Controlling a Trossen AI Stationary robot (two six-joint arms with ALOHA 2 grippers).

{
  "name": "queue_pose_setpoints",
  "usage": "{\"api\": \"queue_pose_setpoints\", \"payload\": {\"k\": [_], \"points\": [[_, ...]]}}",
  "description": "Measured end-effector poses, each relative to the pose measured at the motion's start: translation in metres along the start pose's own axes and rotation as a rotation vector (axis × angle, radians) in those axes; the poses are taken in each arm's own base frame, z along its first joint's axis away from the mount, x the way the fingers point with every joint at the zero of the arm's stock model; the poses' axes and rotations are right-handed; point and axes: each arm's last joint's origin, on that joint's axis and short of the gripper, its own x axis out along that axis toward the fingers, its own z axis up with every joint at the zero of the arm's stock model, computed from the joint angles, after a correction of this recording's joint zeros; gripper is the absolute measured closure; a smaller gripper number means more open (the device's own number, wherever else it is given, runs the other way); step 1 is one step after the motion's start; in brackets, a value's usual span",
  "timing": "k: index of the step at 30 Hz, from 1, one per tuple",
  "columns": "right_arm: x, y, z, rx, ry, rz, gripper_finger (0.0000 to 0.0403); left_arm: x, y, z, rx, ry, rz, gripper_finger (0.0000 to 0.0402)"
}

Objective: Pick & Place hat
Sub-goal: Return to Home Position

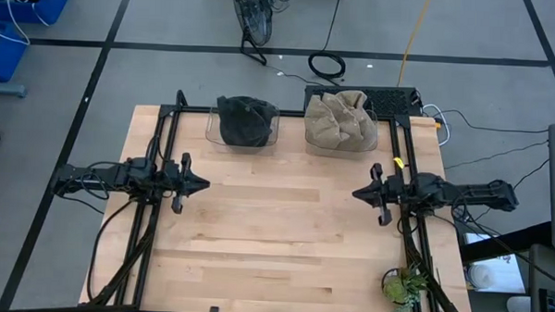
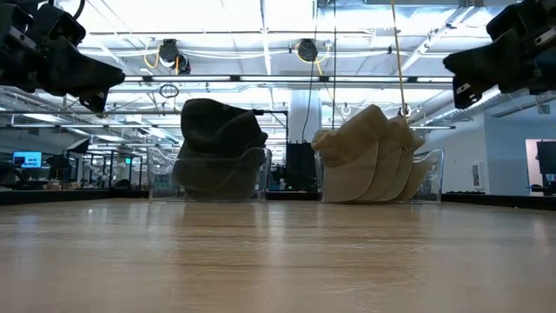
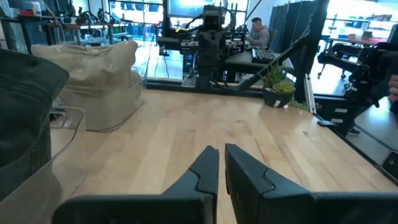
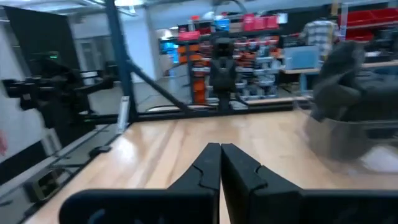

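Your left tool point(image 1: 204, 183) and right tool point(image 1: 356, 192), fingers together, face each other above the bench point(image 1: 274, 258). The black cap point(image 1: 244, 121) and brown cap point(image 1: 341, 119) sit binned at the far edge, close together.

I see a plant point(image 1: 403, 286) on the table's point(image 1: 275, 230) near-right corner, a cable coil point(image 1: 328, 64) on the far floor, and a person point(image 3: 257, 32) seated beyond.

Grey floor point(image 1: 171, 23), bright ceiling lights point(image 2: 217, 13).
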Motion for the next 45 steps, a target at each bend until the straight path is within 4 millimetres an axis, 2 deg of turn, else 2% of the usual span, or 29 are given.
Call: {"api": "queue_pose_setpoints", "payload": {"k": [15, 45], "points": [[-0.0036, -0.0051, -0.0024, -0.002, 0.004, -0.167, 0.0403, 0.0, 0.0, 0.0002, 0.0, -0.001, 0.0, 0.0366], [-0.0035, -0.0048, 0.0003, -0.003, -0.023, -0.163, 0.0403, -0.0004, -0.0003, 0.0008, 0.0, -0.008, -0.003, 0.0366]]}}
